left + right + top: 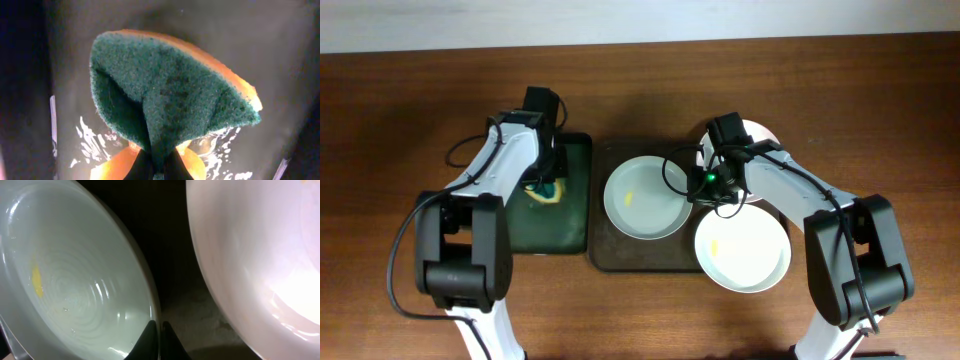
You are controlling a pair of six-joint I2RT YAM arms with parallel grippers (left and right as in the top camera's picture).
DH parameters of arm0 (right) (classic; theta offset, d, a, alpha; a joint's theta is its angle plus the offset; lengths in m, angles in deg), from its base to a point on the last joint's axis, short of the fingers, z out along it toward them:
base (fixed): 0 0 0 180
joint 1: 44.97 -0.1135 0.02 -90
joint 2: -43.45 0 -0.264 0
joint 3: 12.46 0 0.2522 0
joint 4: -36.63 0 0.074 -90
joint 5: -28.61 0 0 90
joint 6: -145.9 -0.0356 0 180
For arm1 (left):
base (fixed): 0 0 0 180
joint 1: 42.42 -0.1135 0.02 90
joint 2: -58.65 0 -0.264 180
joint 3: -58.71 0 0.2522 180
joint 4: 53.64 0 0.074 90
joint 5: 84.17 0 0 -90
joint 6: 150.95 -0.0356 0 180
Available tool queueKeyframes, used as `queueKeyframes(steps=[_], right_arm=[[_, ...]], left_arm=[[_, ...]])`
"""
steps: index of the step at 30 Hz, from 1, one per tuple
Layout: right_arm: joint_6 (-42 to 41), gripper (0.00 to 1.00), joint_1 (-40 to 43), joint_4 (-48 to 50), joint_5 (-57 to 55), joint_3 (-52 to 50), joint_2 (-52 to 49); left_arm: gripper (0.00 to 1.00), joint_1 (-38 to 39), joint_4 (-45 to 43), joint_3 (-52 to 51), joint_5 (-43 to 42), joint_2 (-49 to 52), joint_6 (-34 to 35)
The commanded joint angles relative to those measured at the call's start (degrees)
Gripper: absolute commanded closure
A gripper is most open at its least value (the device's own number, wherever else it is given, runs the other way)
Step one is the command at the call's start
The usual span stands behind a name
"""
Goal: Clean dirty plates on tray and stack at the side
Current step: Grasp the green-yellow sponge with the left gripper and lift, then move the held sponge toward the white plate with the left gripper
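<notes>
Three white plates show in the overhead view. One with a yellow smear [645, 198] lies on the dark brown tray [605, 250]. My right gripper [704, 190] is shut on its right rim. In the right wrist view that plate [75, 280] fills the left side, and the gripper [159, 332] pinches its rim, one finger inside and one outside. A second smeared plate [742, 248] sits at the tray's front right corner. The third [762, 132] is mostly hidden under the right arm. My left gripper [159, 169] is shut on a folded green and yellow sponge [170, 95].
A narrow dark green tray [575, 215] lies left of the brown tray, with the left gripper [548, 185] and sponge [544, 193] over it. Its wet surface [280, 50] shows behind the sponge. Another plate [250, 255] lies close to the right of the held rim.
</notes>
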Motion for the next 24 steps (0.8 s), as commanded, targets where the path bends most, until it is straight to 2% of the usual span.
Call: queueKeyframes(steps=[1,9,24], right_arm=[[0.6,0.96,0.1,-0.1,0.7,-0.3,-0.7],[0.6,0.96,0.1,-0.1,0.7,-0.3,-0.7],[0.6,0.96,0.1,-0.2,0.7,-0.3,-0.7]], left_arm=[[1.00,-0.3,0.7,2.3,0.6,-8.0,0.1],[1.00,-0.3,-1.4,2.3,2.9,-17.6,0.1],[1.00,0.7,-3.6,2.1,4.1,-17.9,0.1]])
